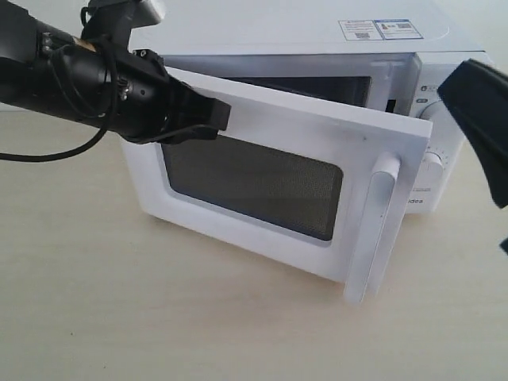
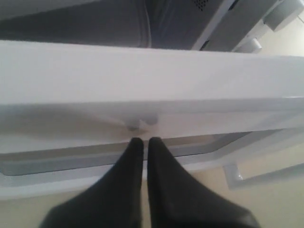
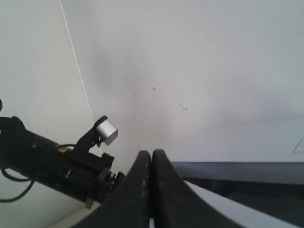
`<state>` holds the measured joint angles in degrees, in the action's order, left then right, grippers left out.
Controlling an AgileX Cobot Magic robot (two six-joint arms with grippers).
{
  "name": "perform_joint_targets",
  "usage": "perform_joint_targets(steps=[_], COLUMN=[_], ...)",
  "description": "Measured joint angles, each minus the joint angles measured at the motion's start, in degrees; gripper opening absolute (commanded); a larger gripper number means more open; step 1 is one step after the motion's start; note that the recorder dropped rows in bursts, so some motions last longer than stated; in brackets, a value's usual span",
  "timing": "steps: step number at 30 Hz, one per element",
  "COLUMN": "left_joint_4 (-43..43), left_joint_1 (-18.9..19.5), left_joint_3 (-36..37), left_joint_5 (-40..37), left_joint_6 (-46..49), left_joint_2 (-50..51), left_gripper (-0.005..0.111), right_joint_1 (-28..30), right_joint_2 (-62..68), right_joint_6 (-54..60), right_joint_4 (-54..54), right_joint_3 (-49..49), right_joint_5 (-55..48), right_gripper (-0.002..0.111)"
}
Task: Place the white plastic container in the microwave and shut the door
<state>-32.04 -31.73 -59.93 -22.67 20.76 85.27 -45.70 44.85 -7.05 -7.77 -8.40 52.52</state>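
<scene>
The white microwave [image 1: 317, 36] stands on the table with its door [image 1: 270, 178] swung partly open. The door shows its dark mesh window [image 1: 250, 186] and its vertical bar handle [image 1: 379, 226]. My left gripper [image 1: 218, 115] is shut, its tips pressed against the door's outer face near the top edge; in the left wrist view the left gripper [image 2: 142, 141] touches the white door [image 2: 142, 80]. My right gripper [image 3: 151, 154] is shut and empty, held high at the exterior view's right edge [image 1: 480, 119]. The white plastic container is hidden from view.
Two round knobs [image 1: 432, 167] sit on the microwave's right panel behind the door. Stickers [image 1: 381, 29] lie on its top. The pale wooden table [image 1: 119, 317] stretches in front. A black cable [image 1: 48, 155] hangs from the left arm.
</scene>
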Motion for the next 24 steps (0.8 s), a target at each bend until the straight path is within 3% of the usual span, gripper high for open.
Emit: perform_joint_targets(steps=[10,24], left_joint_4=[0.0,0.0], left_joint_1=[0.0,0.0], left_joint_3=[-1.91,-4.4], left_joint_5=[3.64,5.26], left_joint_6=[0.36,0.36], left_joint_2=[3.71,5.77], left_gripper=[0.004,0.004], right_joint_1=[0.0,0.0], right_joint_2=[0.0,0.0], right_joint_6=[-0.64,-5.61], right_joint_4=[7.31,9.24], right_joint_3=[0.0,0.0], right_joint_5=[-13.71,-20.73], right_gripper=[0.0,0.0])
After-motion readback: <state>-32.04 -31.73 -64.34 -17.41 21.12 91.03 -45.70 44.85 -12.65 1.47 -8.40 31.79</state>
